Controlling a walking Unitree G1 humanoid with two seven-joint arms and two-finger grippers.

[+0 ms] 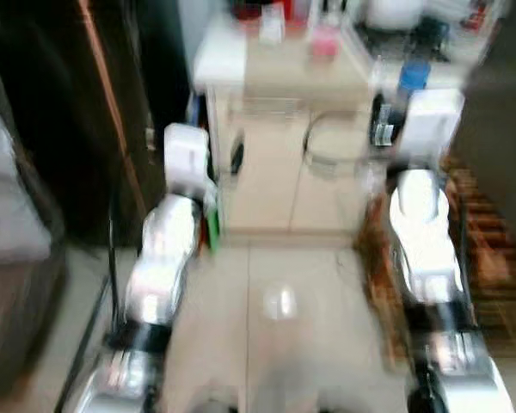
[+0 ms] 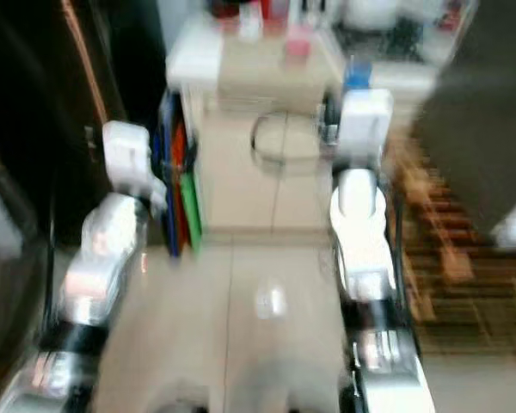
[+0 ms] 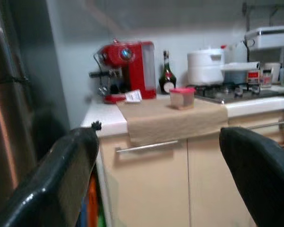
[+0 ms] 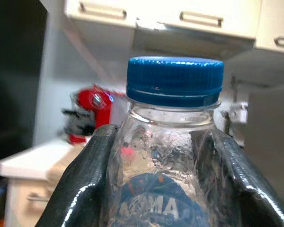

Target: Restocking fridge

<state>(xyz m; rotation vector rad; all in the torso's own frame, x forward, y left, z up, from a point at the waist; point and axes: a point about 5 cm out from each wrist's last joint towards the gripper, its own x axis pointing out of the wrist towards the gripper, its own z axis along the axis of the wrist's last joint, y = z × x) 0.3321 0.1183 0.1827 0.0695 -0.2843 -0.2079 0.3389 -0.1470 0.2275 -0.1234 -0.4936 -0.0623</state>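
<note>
My right gripper [image 4: 156,189] is shut on a clear plastic bottle [image 4: 173,142] with a blue cap [image 4: 175,80] and a blue label; its two black fingers [image 4: 80,189] press on both sides. In the eye views the bottle's blue cap [image 1: 413,76] shows just beyond my right wrist. My left gripper [image 3: 156,184] is open, with nothing between its black fingers [image 3: 57,189], and points at the kitchen counter. The dark steel fridge [image 3: 14,104] stands to the left of the counter. Both silver arms reach forward; the eye views are blurred.
A cream counter [image 3: 170,118] with drawers holds a red coffee machine [image 3: 125,68], a dark glass bottle [image 3: 167,75], a pink-lidded tub [image 3: 181,97] and a white cooker [image 3: 206,66]. Coloured boards [image 2: 179,181] lean beside the cabinet. A brown slatted rack stands on the right.
</note>
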